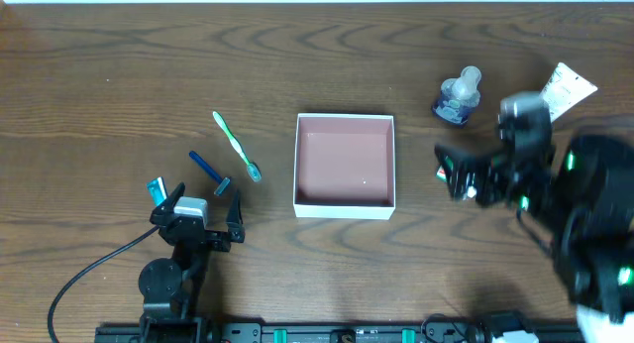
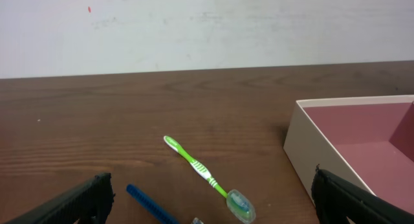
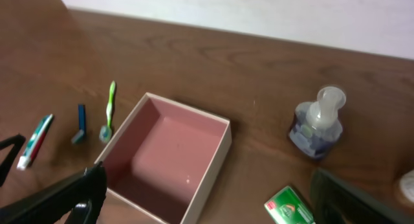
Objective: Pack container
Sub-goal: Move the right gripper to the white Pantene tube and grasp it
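Near the bench's near edge on the left, the left pincer [image 1: 203,206] hovers with its jaws spread wide, gripping nothing. Just beside it lies a small teal-and-white tube [image 1: 156,189], then a blue razor [image 1: 209,171] and a green toothbrush [image 1: 236,145]. The container [image 1: 345,210] sits at the bench's middle, open upward, its reddish-brown floor showing. Right of it, the right pincer [image 1: 451,172] is also wide open and holds nothing, close by a green packet [image 3: 289,206]. A pump bottle [image 1: 458,95] and a white tube [image 1: 570,87] lie farther back, toward the right edge.

Green toothbrush [image 2: 206,177] between blue razor [image 2: 150,204] and container [image 2: 304,153].
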`<action>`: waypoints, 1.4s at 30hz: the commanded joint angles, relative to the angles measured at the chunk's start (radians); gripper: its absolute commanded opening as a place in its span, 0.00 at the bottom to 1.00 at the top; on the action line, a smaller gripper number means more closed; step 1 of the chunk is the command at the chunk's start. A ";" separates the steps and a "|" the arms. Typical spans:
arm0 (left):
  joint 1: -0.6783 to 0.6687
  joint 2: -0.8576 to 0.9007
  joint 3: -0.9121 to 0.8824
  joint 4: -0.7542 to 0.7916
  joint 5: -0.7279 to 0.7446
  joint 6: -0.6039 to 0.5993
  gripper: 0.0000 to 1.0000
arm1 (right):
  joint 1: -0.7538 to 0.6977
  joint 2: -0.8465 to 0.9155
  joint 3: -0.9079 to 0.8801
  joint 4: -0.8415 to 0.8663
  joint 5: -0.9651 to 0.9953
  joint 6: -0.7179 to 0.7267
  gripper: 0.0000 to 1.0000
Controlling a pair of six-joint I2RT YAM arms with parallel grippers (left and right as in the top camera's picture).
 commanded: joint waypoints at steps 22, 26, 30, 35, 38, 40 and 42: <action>0.004 0.000 -0.018 -0.033 0.010 0.006 0.98 | -0.430 0.370 0.260 -0.043 0.179 0.011 0.99; 0.004 0.000 -0.018 -0.033 0.010 0.006 0.98 | -0.454 0.437 0.260 0.038 0.126 -0.056 0.99; 0.004 0.000 -0.018 -0.033 0.010 0.006 0.98 | -0.475 0.516 0.260 0.106 0.127 -0.094 0.99; 0.004 0.000 -0.018 -0.033 0.010 0.006 0.98 | -0.513 0.598 0.260 0.164 0.110 -0.113 0.99; 0.004 0.000 -0.018 -0.033 0.010 0.006 0.98 | -0.537 0.630 0.260 0.191 0.064 -0.158 0.99; 0.004 0.000 -0.018 -0.033 0.010 0.006 0.98 | -0.560 0.645 0.260 0.212 0.015 -0.177 0.99; 0.004 0.000 -0.018 -0.033 0.010 0.006 0.98 | -0.582 0.655 0.260 0.229 -0.041 -0.195 0.99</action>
